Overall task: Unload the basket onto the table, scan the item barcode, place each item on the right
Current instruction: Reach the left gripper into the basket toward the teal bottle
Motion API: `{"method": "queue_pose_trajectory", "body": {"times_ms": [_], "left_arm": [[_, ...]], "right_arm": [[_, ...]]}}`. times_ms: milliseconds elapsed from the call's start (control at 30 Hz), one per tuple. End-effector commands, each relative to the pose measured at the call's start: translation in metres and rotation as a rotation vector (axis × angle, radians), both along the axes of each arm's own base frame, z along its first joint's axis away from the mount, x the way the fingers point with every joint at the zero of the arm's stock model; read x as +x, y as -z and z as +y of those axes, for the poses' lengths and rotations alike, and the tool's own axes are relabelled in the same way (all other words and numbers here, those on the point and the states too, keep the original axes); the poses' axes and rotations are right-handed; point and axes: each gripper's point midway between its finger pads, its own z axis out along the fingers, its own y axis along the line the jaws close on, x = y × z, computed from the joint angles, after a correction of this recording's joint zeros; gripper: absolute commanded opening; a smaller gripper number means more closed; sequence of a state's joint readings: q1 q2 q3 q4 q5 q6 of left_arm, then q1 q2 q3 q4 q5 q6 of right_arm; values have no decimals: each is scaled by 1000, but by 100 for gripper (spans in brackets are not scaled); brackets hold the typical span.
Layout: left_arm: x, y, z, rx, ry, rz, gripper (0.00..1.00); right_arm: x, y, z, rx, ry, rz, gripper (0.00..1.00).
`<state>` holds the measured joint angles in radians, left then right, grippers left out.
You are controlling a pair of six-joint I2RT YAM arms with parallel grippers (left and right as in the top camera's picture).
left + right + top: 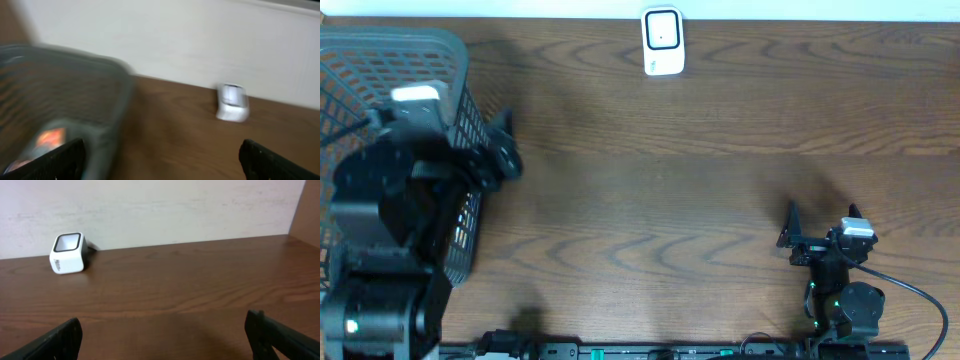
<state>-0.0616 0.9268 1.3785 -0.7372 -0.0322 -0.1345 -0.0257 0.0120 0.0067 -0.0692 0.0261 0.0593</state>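
The left gripper point(160, 152) is spread wide and holds nothing. In its blurred wrist view one finger shows in front of the basket point(65, 85) and the other over bare table point(670, 180). The basket is grey mesh and stands at the table's left edge, toward the far corner. The left arm point(390, 210) hangs over it and hides much of it from above. The item point(47, 140) shows low in the basket as an orange-and-white smear; what it is and where its barcode lies cannot be told. The scanner point(662, 40), a small white block with a dark window, sits at the middle of the far edge, well apart from the basket. The right gripper point(162, 325) is also spread wide and empty. It is low over the table by the near edge, toward the right corner, facing the scanner.
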Motion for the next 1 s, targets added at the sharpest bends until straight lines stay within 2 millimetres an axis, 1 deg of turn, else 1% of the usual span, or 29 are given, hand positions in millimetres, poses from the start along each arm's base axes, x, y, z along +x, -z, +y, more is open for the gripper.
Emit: {"method": "queue_pose_trajectory", "body": {"times_ms": [0, 67, 133, 200, 300, 400, 500, 667, 767, 967], "left_arm": [[2, -10, 59, -50, -375, 7, 98], [8, -2, 72, -81, -441, 66, 98], [13, 9, 89, -127, -526, 115, 98], [18, 23, 108, -186, -625, 164, 98], [22, 55, 135, -275, -745, 255, 98], [24, 91, 150, -355, -805, 377, 98], [31, 122, 158, -415, -819, 478, 98], [39, 161, 170, -506, -903, 577, 98], [40, 178, 170, -542, -952, 622, 98], [38, 204, 171, -603, -1040, 679, 98]], "right_arm": [[0, 0, -3, -13, 12, -1, 99], [0, 0, -3, -13, 12, -2, 99], [0, 0, -3, -13, 12, -1, 99], [0, 0, -3, -13, 12, -1, 99], [0, 0, -3, -13, 12, -1, 99], [0, 0, -3, -13, 12, -2, 99], [0, 0, -3, -13, 12, -2, 99], [0, 0, -3, -13, 12, -2, 99], [0, 0, -3, -13, 12, -2, 99], [0, 0, -3, -13, 12, -2, 99]]}}
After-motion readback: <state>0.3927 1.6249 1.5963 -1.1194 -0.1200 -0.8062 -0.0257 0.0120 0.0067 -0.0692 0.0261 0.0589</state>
